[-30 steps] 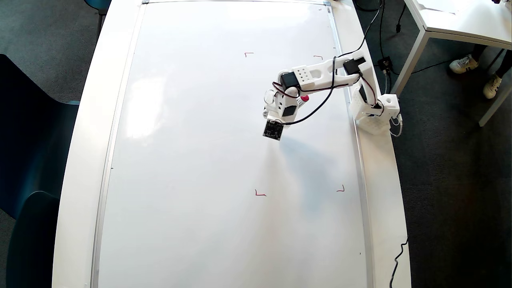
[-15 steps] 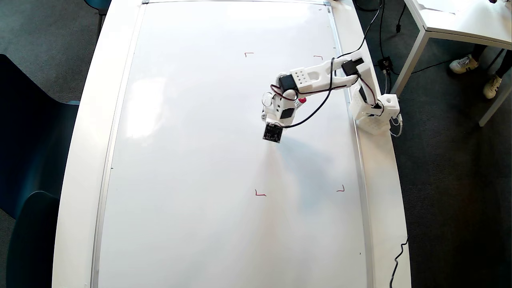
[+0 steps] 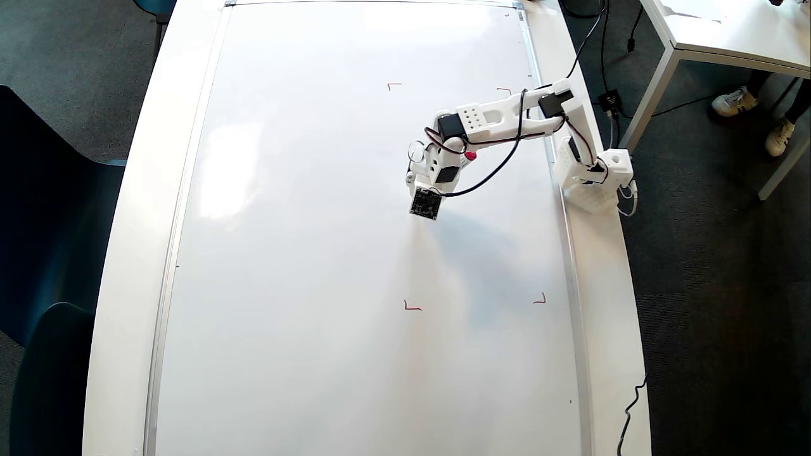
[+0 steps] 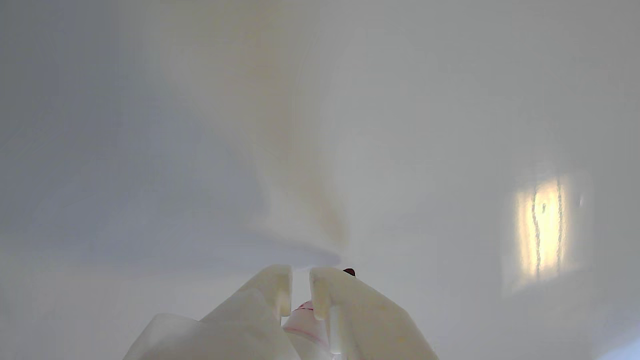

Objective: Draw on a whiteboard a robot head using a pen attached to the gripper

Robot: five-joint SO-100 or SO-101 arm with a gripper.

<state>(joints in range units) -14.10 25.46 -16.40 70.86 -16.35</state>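
Observation:
The whiteboard (image 3: pixel 317 253) fills the table in the overhead view, with red corner marks at the upper left (image 3: pixel 394 85), upper right (image 3: pixel 505 90), lower left (image 3: pixel 412 307) and lower right (image 3: pixel 540 300). No robot head drawing shows between them. The white gripper (image 3: pixel 426 178) hangs over the board below the upper two marks, its dark circuit board (image 3: pixel 425 204) facing up. The pen's red cap end (image 3: pixel 469 156) sticks out beside it. In the wrist view the gripper (image 4: pixel 300 280) is shut on the pen (image 4: pixel 302 314), whose dark red tip (image 4: pixel 349 272) is at the bare board (image 4: pixel 320 125).
The arm's white base block (image 3: pixel 595 180) stands on the table rim to the right of the board, with black cables (image 3: pixel 494 168) looping off it. Another white table (image 3: pixel 728 31) and a person's shoes (image 3: pixel 735 101) are at the upper right. Dark chairs (image 3: pixel 51 253) stand on the left.

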